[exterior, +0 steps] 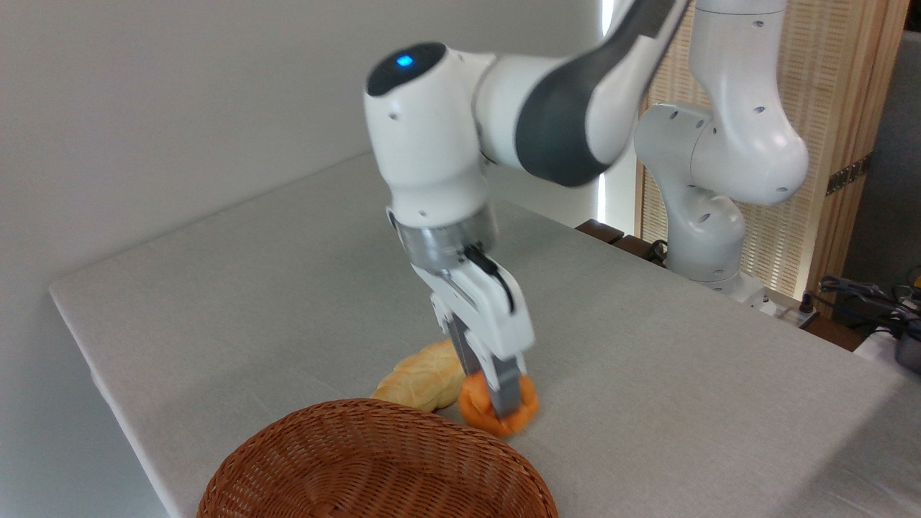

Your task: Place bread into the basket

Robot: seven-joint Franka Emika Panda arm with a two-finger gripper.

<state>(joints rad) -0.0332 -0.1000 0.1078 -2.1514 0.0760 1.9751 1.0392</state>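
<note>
Camera view: gripper [496, 399] is down over the bread [498, 408], jaws pinching it, on the table [647, 374] touching the pale loaf [424, 378], just behind the basket [374, 467]. Best to lift straight up before swinging over the rim (loaf could drag). Arm reaches from upper right, wrist tilted, fingers pointing down.

Deep-orange bun [498, 410]; pale golden loaf [421, 378] with ridged crust; reddish-brown woven basket [374, 467]; light grey table [288, 302]; white arm [460, 144] with dark grey joint and blue light; white gripper [496, 399] with grey fingers
</note>
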